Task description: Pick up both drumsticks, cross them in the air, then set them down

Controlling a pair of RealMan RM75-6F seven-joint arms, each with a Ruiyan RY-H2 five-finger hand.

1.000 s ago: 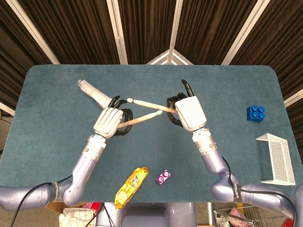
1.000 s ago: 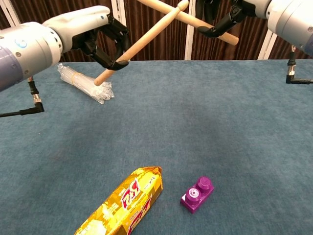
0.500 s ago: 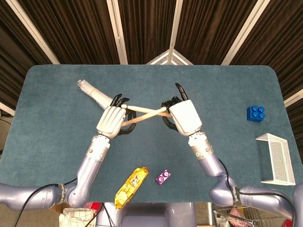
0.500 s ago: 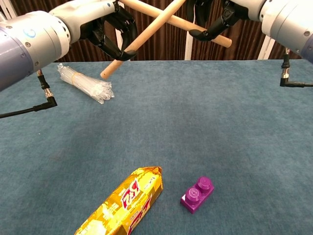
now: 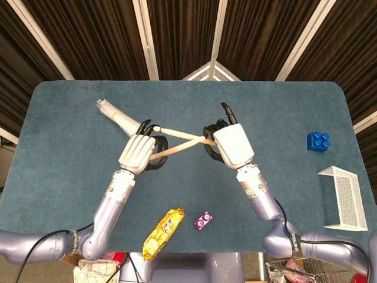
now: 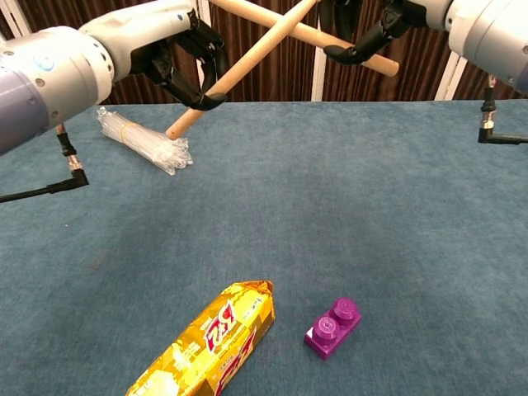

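Two pale wooden drumsticks are held in the air above the table, crossing each other in an X. My left hand [image 5: 139, 152] [image 6: 177, 58] grips the left drumstick [image 5: 177, 148] [image 6: 247, 66], which slopes up to the right. Its butt end sticks out below the fingers in the chest view. My right hand [image 5: 230, 143] [image 6: 375, 29] grips the right drumstick [image 5: 179, 135] [image 6: 272, 16], whose tip points left over the left hand. The crossing point lies between the two hands, at the top edge of the chest view.
A bundle of clear straws [image 5: 118, 118] [image 6: 144, 142] lies at the back left. A yellow snack packet [image 5: 163, 233] [image 6: 210, 342] and a purple brick [image 5: 203, 221] [image 6: 332, 327] sit near the front edge. A blue brick [image 5: 317, 141] and a white wire basket [image 5: 344, 197] are at the right.
The two hands have drawn closer, so the sticks cross nearer their middles. In the last half second both hands moved slightly apart with the sticks still crossed.
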